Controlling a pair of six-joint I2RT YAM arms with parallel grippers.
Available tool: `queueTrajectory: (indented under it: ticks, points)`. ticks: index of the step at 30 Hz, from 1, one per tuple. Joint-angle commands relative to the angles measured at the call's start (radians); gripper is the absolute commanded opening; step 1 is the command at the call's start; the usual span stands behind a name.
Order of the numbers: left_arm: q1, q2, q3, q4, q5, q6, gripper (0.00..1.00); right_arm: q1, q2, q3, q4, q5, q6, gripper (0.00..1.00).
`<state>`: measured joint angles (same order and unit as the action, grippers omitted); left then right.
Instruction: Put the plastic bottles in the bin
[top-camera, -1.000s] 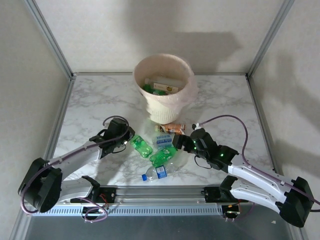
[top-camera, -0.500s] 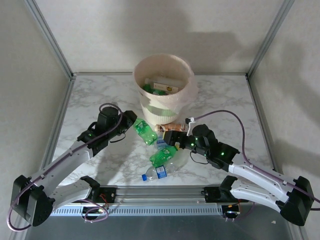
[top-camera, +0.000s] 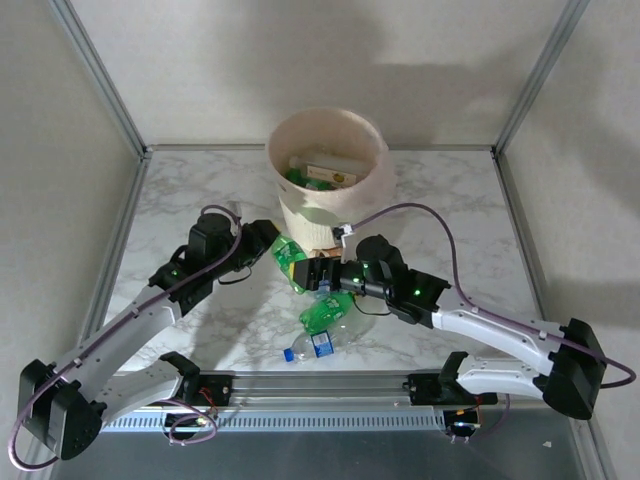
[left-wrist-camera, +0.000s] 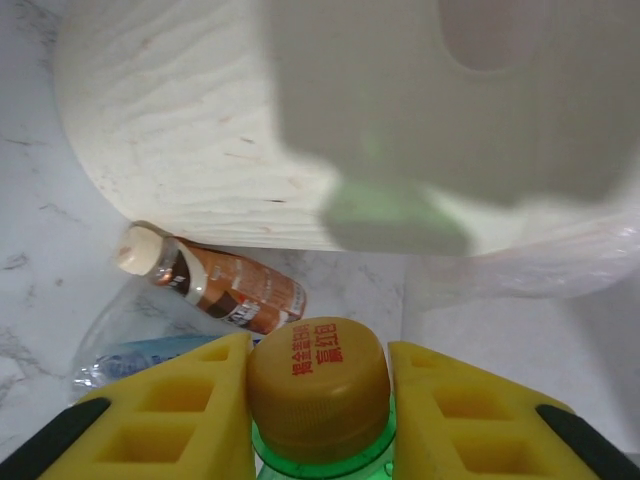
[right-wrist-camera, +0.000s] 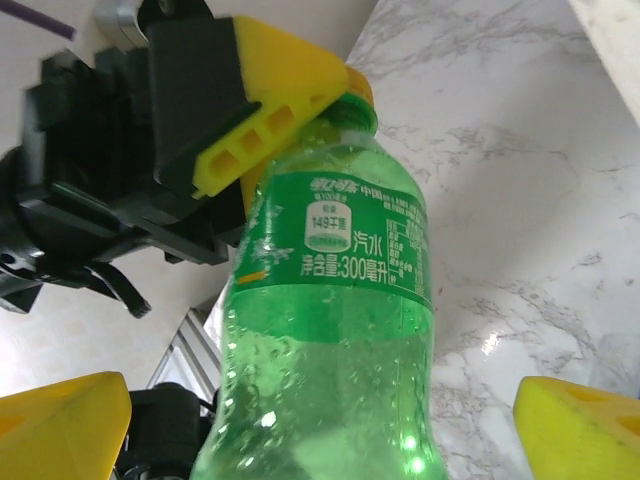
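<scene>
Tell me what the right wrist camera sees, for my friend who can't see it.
A green plastic bottle sits in the middle, pinched at its orange cap by the left gripper. The right gripper is wide open, its yellow fingertips on either side of the bottle, not touching it, above a white marble table.

Green bottle (right-wrist-camera: 330, 330) w/ orange cap (left-wrist-camera: 318, 385), cream bin (top-camera: 310, 215), grey-veined marble table (top-camera: 200, 190)

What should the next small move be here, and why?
Probably close the right fingers on the green bottle: its body sits between them, wide open, while the left fingers grip it at the cap, short of the bin.
</scene>
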<state>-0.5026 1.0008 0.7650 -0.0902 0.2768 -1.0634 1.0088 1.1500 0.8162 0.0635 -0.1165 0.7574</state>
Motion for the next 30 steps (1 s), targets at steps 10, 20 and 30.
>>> queueTrajectory:
  ticks: [10,20,30]
  points:
    - [-0.004,-0.018,0.039,0.082,0.045,-0.009,0.32,0.057,0.026,0.038,0.03,0.02,-0.013,0.89]
    - [-0.004,-0.015,0.044,0.085,0.034,-0.004,0.35,0.056,0.011,0.055,0.002,0.041,-0.015,0.62]
    - [-0.001,-0.037,0.167,-0.061,-0.095,0.088,0.88,0.057,-0.01,0.116,-0.061,0.104,-0.051,0.58]
